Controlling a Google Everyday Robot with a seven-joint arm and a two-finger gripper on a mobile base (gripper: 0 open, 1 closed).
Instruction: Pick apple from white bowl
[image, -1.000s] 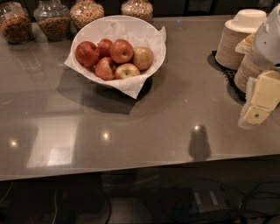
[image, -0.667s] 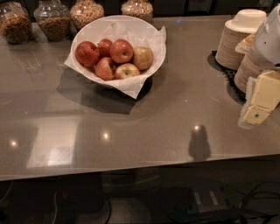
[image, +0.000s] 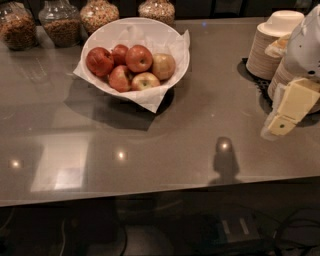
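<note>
White bowl (image: 116, 31) at 11 o'clock on bench (image: 165, 145), apples (image: 138, 58) cradled on paper liner (image: 150, 99) — likely easy top reach. Hand (image: 289, 109) at 3 o'clock, well apart — grip state: open.

Apples (image: 138, 58) in a white bowl (image: 107, 35) on a desk (image: 165, 145).
End effector (image: 282, 122) at right edge, well apart from the bowl.

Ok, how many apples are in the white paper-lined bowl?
6, in the wide white paper-lined bowl: dark red apple left, two red apples behind, yellowish apple right, two apples in front. Others may hide underneath. The gripper hangs far right.
</note>
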